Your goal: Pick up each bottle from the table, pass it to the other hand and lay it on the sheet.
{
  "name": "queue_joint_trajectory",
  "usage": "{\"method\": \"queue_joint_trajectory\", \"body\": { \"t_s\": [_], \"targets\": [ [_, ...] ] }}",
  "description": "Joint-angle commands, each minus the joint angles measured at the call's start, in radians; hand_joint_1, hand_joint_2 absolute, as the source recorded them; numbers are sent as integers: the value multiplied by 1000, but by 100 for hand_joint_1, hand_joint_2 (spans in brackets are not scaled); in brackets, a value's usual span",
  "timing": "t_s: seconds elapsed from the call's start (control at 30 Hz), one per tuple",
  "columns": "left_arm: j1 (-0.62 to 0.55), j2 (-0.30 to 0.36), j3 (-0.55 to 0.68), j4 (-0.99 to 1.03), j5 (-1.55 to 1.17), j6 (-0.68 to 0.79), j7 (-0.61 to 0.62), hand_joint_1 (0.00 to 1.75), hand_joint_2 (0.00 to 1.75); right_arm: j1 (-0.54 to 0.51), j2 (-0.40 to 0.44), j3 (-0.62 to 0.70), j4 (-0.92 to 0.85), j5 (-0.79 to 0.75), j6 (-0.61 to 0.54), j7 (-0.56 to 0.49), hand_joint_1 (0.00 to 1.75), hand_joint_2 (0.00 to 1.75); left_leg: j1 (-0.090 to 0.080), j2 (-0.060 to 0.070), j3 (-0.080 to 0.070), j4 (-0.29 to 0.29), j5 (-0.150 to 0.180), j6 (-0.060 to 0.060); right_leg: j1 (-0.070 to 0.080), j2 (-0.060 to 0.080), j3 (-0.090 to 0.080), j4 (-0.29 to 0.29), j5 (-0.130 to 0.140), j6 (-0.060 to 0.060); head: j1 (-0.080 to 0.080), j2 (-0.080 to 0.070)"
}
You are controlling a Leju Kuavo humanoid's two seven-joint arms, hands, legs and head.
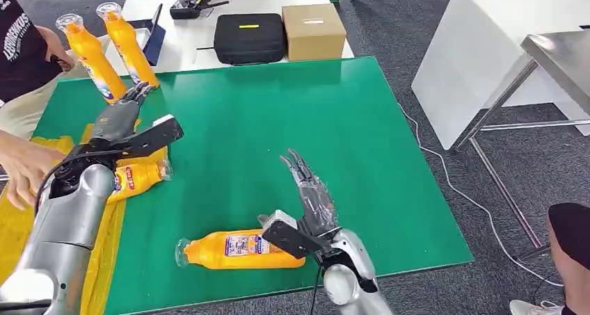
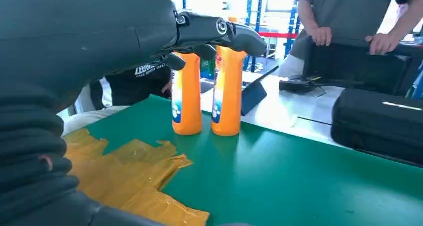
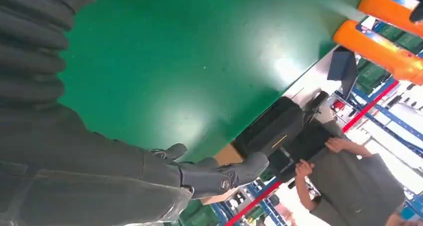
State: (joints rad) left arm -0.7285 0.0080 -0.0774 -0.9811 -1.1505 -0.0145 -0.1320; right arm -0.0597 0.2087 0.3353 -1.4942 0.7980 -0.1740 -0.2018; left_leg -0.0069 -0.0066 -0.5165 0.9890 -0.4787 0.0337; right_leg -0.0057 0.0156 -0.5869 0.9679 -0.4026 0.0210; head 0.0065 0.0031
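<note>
Two orange bottles (image 1: 94, 54) (image 1: 129, 45) stand upright at the far left corner of the green mat (image 1: 278, 120). My left hand (image 1: 124, 113) reaches toward them with its fingers apart, holding nothing and still well short of them. The left wrist view shows that upright pair (image 2: 186, 94) (image 2: 227, 94) well past my fingertips (image 2: 244, 36). A third bottle (image 1: 142, 176) lies on the yellow sheet (image 1: 111, 224) under my left forearm. A fourth bottle (image 1: 240, 250) lies on the mat at the front. My right hand (image 1: 312, 190) hangs open, just right of that bottle.
A person's hand (image 1: 24, 165) hovers over the sheet at the left edge. Beyond the mat, a white table carries a black case (image 1: 249, 38), a cardboard box (image 1: 313, 31) and a tablet (image 1: 153, 35). Another person (image 2: 349, 16) stands behind the case.
</note>
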Motion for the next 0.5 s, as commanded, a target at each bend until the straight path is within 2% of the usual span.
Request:
{"method": "queue_joint_trajectory", "body": {
  "t_s": [0.03,0.2,0.23,0.5],
  "targets": [
    [33,-11,14,34,173,19,-57,0,0,-93,-98,180,138,-42,128,-15,0,175,1,2,4,-2,-1,-2,1,1,4,-2,0,0,0,0],
    [59,-13,7,38,231,50,-56,0,0,-137,-120,250,218,-53,143,-18,0,175,1,3,6,-3,-1,-2,1,1,6,-4,0,0,0,0],
    [74,-13,17,17,246,53,-51,0,0,-152,-124,269,237,-17,132,5,0,175,1,1,4,-2,0,-2,1,0,4,-2,0,0,0,0],
    [81,-9,29,2,277,40,-61,0,0,-182,-125,302,308,43,134,44,0,175,1,1,3,-1,-1,-2,1,0,3,-2,0,0,0,0]
  ]
}}
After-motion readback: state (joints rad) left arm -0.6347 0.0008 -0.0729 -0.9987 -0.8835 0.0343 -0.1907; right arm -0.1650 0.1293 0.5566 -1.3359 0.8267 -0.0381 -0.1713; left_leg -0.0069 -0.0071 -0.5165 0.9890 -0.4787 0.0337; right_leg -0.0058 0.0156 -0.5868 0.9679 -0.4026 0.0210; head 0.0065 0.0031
